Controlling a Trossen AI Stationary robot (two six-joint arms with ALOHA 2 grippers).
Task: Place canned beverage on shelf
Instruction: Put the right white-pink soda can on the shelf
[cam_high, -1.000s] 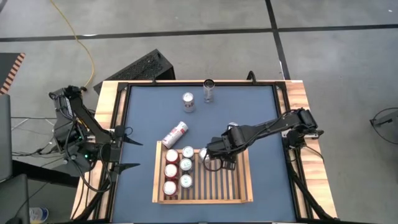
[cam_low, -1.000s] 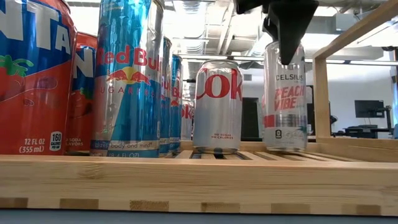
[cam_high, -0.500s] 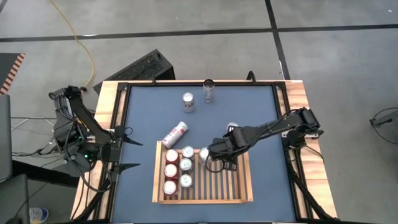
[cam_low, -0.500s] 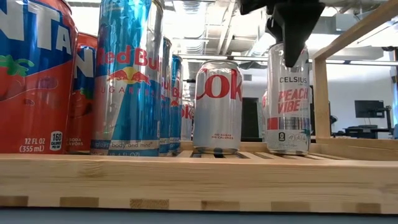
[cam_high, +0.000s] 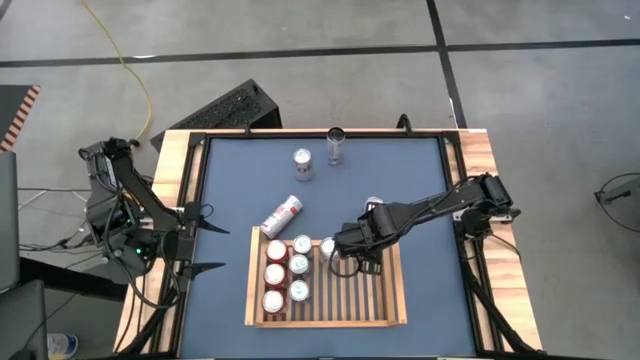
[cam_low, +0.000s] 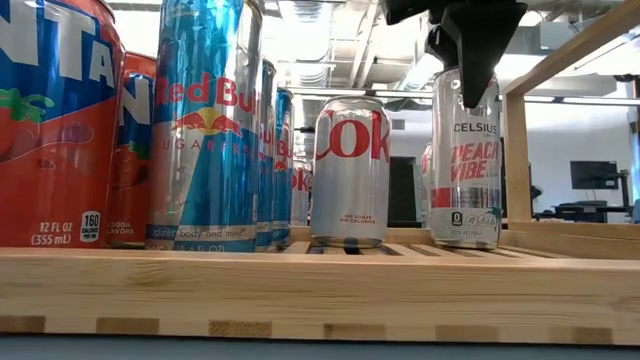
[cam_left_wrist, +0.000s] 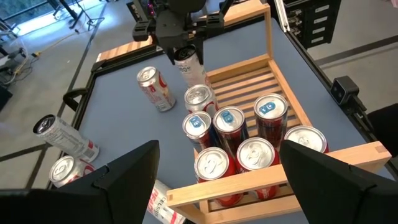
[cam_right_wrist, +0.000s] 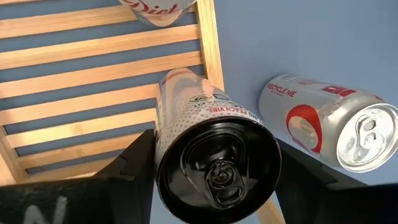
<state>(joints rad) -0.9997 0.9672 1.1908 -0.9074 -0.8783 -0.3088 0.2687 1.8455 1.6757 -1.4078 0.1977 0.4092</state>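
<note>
The shelf (cam_high: 325, 322) lies at the table's near middle, and several upright cans stand in its left part. A Diet Coke can (cam_low: 350, 170) stands in the far row. Beside it, a slim Celsius can (cam_low: 465, 180) stands upright on the slats near the far rim. My right gripper (cam_high: 350, 252) points down over it, shut on its upper part. My left gripper (cam_high: 207, 240) waits open and holding nothing at the table's left edge. My right gripper pinches the Celsius can's upper wall (cam_right_wrist: 163, 146) just below the black lid, one finger on each side. The fingers (cam_low: 470, 70) come from above and point down. The can stands upright with its base on the shelf's slats.
A red-and-white can (cam_high: 282, 215) lies on its side on the blue table just beyond the shelf's far rim. Two more cans (cam_high: 302, 165) (cam_high: 336, 146) stand upright near the far edge. The shelf's right half (cam_high: 380, 295) holds bare slats.
My right gripper has brought the Celsius can down the last small way. The can stood slightly raised and now rests upright on the slats, a little farther from the Diet Coke can.
</note>
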